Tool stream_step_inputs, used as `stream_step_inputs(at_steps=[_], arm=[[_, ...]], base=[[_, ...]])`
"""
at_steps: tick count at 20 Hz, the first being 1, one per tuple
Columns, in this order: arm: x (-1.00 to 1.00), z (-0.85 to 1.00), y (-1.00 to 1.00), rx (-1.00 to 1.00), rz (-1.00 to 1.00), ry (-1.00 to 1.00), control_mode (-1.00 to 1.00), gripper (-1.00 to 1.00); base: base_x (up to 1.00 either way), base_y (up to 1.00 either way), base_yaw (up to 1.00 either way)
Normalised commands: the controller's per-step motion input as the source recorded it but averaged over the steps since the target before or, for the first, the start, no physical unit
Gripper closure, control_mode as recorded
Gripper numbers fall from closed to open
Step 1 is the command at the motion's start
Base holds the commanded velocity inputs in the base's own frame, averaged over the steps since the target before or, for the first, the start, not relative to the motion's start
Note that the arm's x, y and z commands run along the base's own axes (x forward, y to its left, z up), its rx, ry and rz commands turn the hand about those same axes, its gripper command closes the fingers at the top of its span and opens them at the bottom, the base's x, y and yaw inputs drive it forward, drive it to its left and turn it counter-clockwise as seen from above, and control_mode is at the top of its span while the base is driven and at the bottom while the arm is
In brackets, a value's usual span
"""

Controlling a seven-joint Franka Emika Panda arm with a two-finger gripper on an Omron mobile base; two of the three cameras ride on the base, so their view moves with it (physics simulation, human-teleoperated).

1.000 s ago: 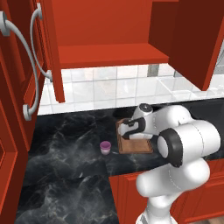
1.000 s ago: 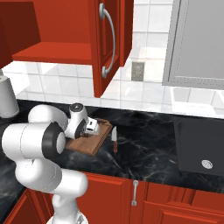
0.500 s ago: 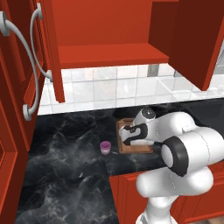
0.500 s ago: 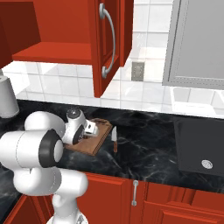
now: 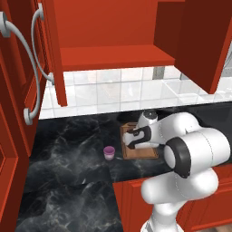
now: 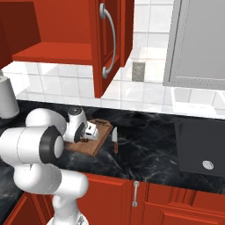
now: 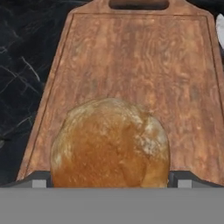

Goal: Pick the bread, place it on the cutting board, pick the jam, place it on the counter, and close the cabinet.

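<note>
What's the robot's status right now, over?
Hand open, low over cutting board. Bread on board between fingers. Jam on counter. Cabinet doors open.

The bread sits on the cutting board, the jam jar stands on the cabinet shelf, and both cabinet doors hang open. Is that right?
Not quite. The jam jar stands on the counter, left of the cutting board, as the left base view shows. The bread does sit on the board, and both doors of the cabinet hang open.
</note>
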Motion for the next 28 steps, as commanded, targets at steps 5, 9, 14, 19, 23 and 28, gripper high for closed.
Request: stream_step_inputs(at_steps=[5,9,14,19,23,28], arm=[[-0.02,0.06,0.0,0.0,0.0,0.01,-1.0,-1.0],[-0.22,0.24,-0.04,0.0,0.0,-0.13,-1.0,-1.0],[-0.36,0.22,-0.07,0.0,0.0,-0.16,-1.0,-1.0],[-0.31,0.25,-0.1,0.0,0.0,-0.21,-1.0,-1.0],[-0.18,0.26,-0.09,0.0,0.0,-0.26,-1.0,-1.0],[-0.09,0.21,-0.02,0.0,0.0,-0.25,-1.0,-1.0]], base=[[0.0,0.0,0.0],[0.0,0.0,0.0],[0.0,0.0,0.0],[0.0,0.0,0.0],[0.0,0.0,0.0],[0.0,0.0,0.0]])
